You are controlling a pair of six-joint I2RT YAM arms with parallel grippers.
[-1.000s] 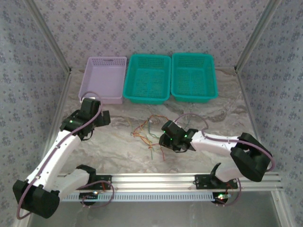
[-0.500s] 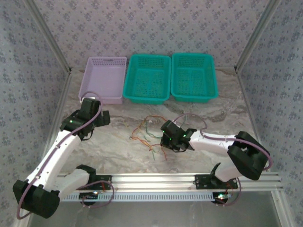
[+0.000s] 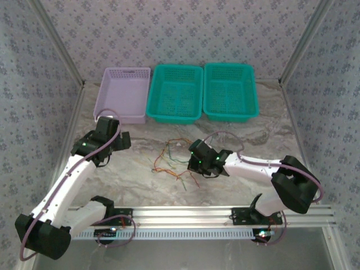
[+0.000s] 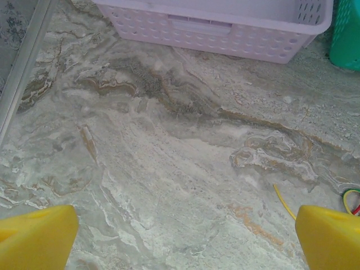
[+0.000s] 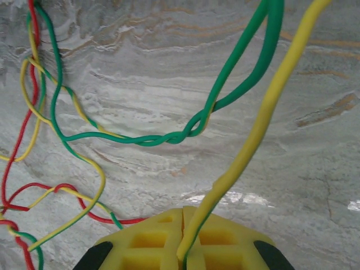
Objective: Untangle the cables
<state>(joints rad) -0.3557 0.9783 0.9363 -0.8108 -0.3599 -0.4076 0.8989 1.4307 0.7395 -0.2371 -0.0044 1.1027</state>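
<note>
So that one can be pulled free, the right gripper [image 5: 183, 225] pinches a yellow cable [image 5: 256, 129] tight. The other cables [image 3: 170, 158] lie tangled on the bench [image 3: 135, 171] beside it. The left gripper [image 4: 183, 236] hangs wide, well off.

Soft, even light is falling on the counter [image 3: 135, 185], leaving faint shadows. A small glare is shining just ahead of the right tool [image 5: 183, 230].

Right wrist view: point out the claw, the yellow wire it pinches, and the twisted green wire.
right claw [image 5: 183, 219], right wrist view, seam between shut pads.
yellow wire [image 5: 254, 135], right wrist view, mid-span above claw.
green wire [image 5: 157, 139], right wrist view, twisted stretch.
</note>
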